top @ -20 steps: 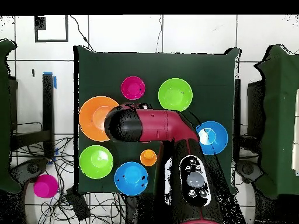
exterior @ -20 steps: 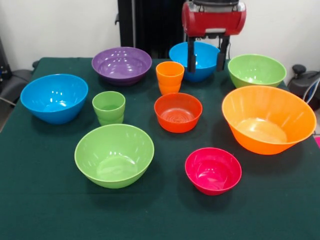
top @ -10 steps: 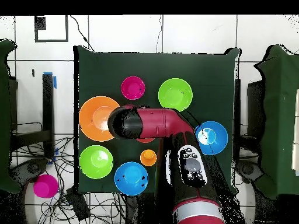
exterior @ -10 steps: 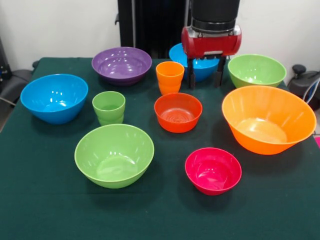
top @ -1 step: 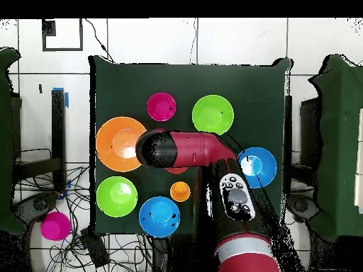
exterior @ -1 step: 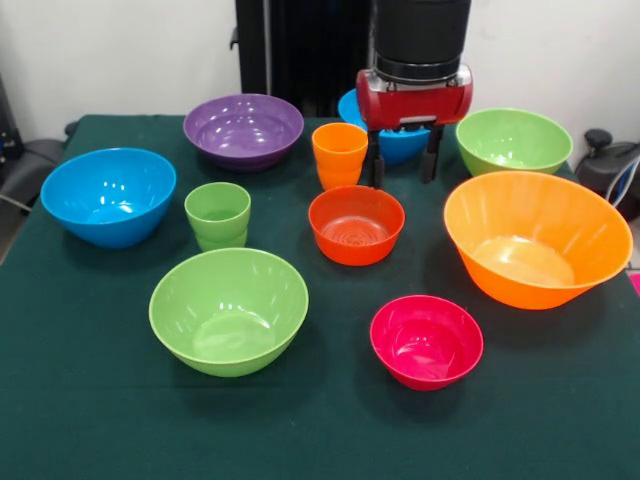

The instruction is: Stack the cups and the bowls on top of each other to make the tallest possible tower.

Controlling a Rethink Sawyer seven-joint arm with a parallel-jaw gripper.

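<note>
My pincer (exterior @ -1 step: 401, 166) hangs spread and empty, its two dark fingers (exterior @ -1 step: 377, 168) pointing down well above the green surface (exterior @ -1 step: 90, 400). In the front view it sits just right of the orange cup (exterior @ -1 step: 339, 154) and just behind the small orange-red bowl (exterior @ -1 step: 356, 224), touching neither. Directly behind it, partly hidden by my red wrist, is a blue bowl (exterior @ -1 step: 398, 142); a light green bowl (exterior @ -1 step: 513, 139) lies further right, and the large orange bowl (exterior @ -1 step: 535, 236) is in front of that.

The purple bowl (exterior @ -1 step: 243, 129) stands left of the orange cup. The light green cup (exterior @ -1 step: 217, 214) is well to my pincer's left, with the second blue bowl (exterior @ -1 step: 108, 194) beyond it. Nearest the camera are another light green bowl (exterior @ -1 step: 228, 309) and the small magenta bowl (exterior @ -1 step: 426, 340). Everything stands upright and apart, nothing stacked. From overhead my arm (top @ -1 step: 186, 150) covers the middle of the surface, so the pincer is hidden there.
</note>
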